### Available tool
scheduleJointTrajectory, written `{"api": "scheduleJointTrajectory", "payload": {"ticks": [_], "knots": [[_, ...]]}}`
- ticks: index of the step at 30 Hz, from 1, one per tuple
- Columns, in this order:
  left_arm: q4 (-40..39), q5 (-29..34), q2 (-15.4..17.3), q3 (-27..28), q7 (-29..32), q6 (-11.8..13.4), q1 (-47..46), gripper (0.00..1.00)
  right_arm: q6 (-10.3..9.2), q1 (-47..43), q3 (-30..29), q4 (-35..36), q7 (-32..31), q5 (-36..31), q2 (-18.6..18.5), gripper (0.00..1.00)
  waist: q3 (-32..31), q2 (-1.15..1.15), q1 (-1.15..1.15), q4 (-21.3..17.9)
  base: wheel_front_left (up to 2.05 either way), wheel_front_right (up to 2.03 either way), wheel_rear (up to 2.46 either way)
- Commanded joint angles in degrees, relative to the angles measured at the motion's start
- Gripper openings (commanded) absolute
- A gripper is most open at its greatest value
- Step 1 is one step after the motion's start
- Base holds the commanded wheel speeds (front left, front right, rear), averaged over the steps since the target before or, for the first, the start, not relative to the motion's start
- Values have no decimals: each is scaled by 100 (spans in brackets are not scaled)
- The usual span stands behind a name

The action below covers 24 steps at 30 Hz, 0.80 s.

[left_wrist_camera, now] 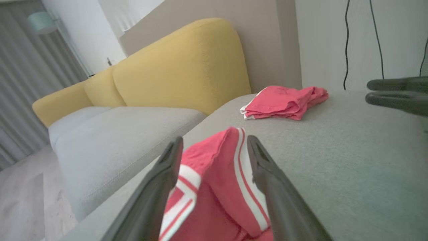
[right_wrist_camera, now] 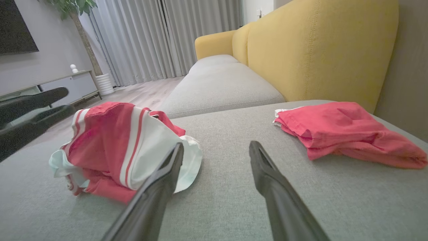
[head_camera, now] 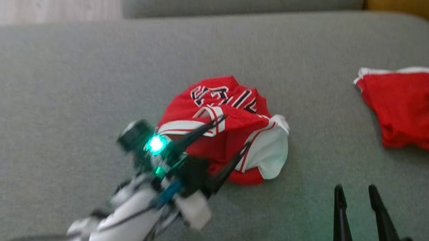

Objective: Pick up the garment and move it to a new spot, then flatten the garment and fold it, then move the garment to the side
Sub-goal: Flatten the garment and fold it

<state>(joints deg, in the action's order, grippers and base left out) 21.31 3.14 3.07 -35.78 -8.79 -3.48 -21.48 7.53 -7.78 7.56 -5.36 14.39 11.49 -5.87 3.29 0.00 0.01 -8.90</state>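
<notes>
In the head view, the garment point(head_camera: 224, 126), a red jersey with white trim and dark lettering, lies crumpled near the middle of the grey cushion point(head_camera: 71, 92). The left gripper point(head_camera: 234, 131) reaches over its near edge with its two fingers spread wide, the tips above the red cloth. The right gripper point(head_camera: 355, 188) sits near and to the right, over bare cushion and apart from the garment, its fingers also parted. Folded red shorts point(head_camera: 414, 110) lie far to the right, well apart from the jersey.

In the left wrist view, the left gripper point(left_wrist_camera: 214, 145) stands wide, and a raised fold of the garment point(left_wrist_camera: 217, 187) with white stripes rises between its fingers; nothing is clamped. The red shorts point(left_wrist_camera: 284, 103) lie farther off on the cushion, before the yellow backrest point(left_wrist_camera: 180, 67). The right gripper point(left_wrist_camera: 369, 91) enters from the right edge.

In the right wrist view, the right gripper point(right_wrist_camera: 216, 147) is parted over bare cushion. The garment point(right_wrist_camera: 113, 144) bunches to its left, just beside the left finger. The red shorts point(right_wrist_camera: 344, 134) lie to the right, and the left gripper point(right_wrist_camera: 67, 100) shows at the left edge.
</notes>
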Motion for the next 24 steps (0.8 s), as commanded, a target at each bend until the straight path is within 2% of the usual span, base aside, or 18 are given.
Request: {"api": "scheduleJointTrajectory", "payload": {"ticks": [1, 6, 11, 12, 13, 19, 24], "knots": [[-54, 94, -19, 100, 138, -46, -431, 100, -4, 328, 158, 202, 61, 41, -74, 100, 279, 0, -1, -219, 0, 0, 0], [388, 201, -18, -117, 555, -198, -988, 100, -4, 488, 265, 163, 61, 94, -55, 100, 526, 0, -1, -390, 0, 0, 0], [738, 332, -1, -149, 660, -109, -1346, 100, -4, 673, 341, 134, 61, 145, -65, 100, 686, 0, -1, -553, 0, 0, 0], [804, 339, 0, -157, 653, -99, -1391, 75, -4, 696, 347, 130, 61, 149, -67, 100, 698, 0, -1, -578, 0, 0, 0], [869, 329, -1, -171, 639, -106, -1425, 0, -4, 714, 346, 125, 61, 148, -67, 100, 702, 0, -1, -602, 0, 0, 0], [1107, 192, -9, -277, 392, -152, -1672, 0, -4, 721, 343, 73, 61, 131, -26, 100, 548, 0, -1, -731, 0, 0, 0], [1183, 4, -15, -411, 238, -270, -2236, 0, -4, 658, 368, 45, 61, 132, 40, 100, 302, 0, -1, -823, 0, 0, 0]]}}
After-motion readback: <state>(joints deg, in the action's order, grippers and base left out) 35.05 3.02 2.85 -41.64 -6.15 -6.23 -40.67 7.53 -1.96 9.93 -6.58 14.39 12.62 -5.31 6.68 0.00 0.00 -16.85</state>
